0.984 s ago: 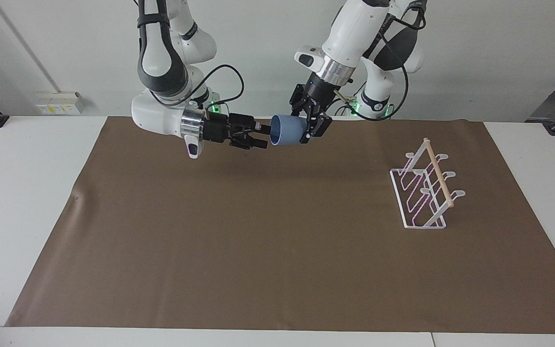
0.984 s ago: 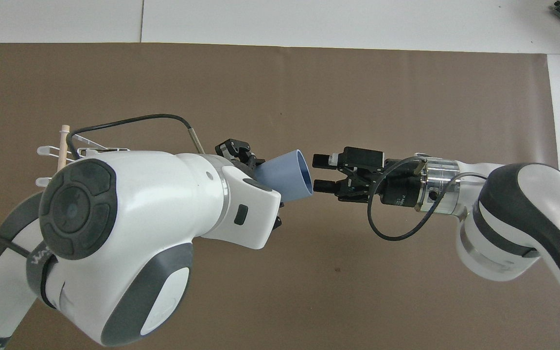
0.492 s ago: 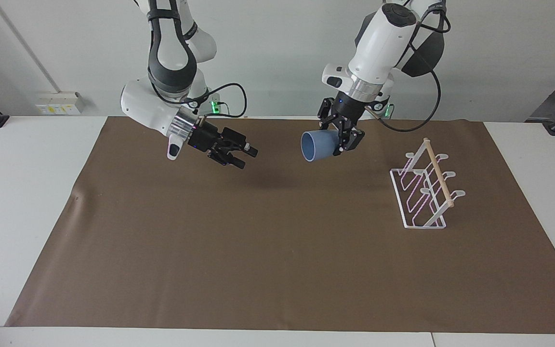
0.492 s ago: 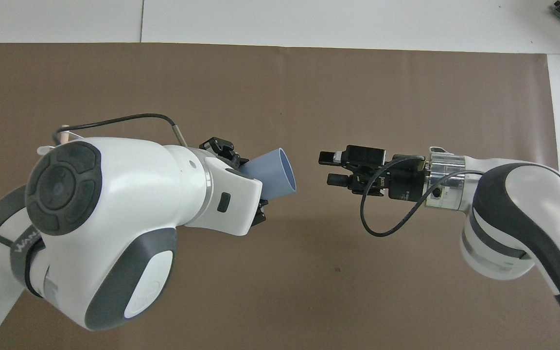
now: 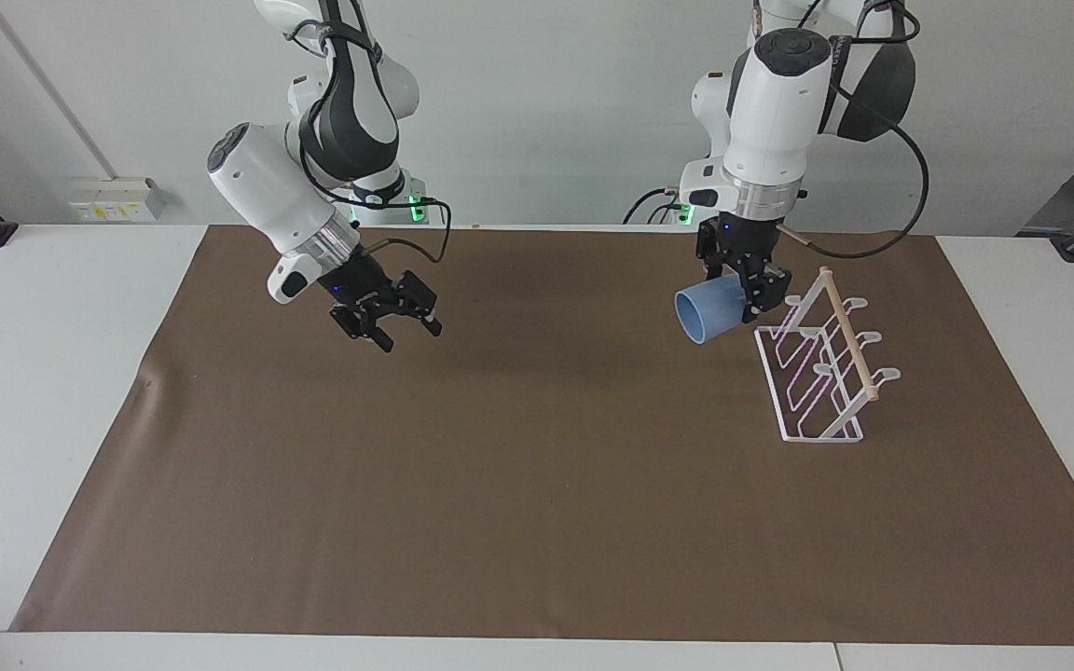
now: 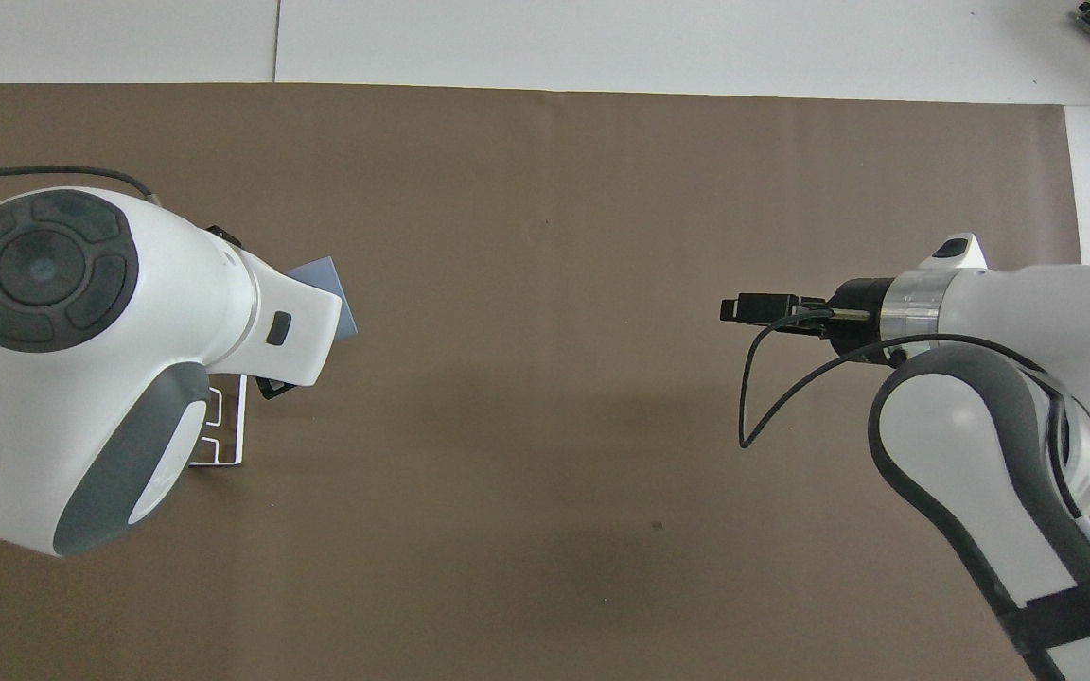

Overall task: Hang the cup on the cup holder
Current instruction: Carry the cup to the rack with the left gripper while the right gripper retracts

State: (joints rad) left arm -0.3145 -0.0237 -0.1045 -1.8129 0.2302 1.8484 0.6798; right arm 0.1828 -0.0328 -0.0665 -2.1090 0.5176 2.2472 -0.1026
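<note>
Left gripper (image 5: 750,284): raised over the brown mat (image 5: 537,485) toward the left arm's end of the table, fingers pointing down and clamped on the cup (image 5: 710,313). The cup is light blue, carried in the air and tipped on its side, with its open mouth turned away from the gripper toward the middle of the table and its base end between the fingers. From overhead only a corner of the cup (image 6: 327,293) shows past the arm's wrist housing, so the exact hold on the wall cannot be confirmed there. The cup holder (image 5: 821,368), a white wire rack with a pale wooden dowel (image 5: 847,333) across its top, stands on the mat just beside and below the left gripper; the cup hangs close to the rack's end farther from the robots, apparently clear of the prongs, though contact cannot be ruled out from this angle. Right gripper (image 5: 404,333): raised over the mat toward the right arm's end, well apart from the cup and rack, angled downward, fingers spread wide with nothing between them. From overhead it (image 6: 739,309) points toward the table's middle.
</note>
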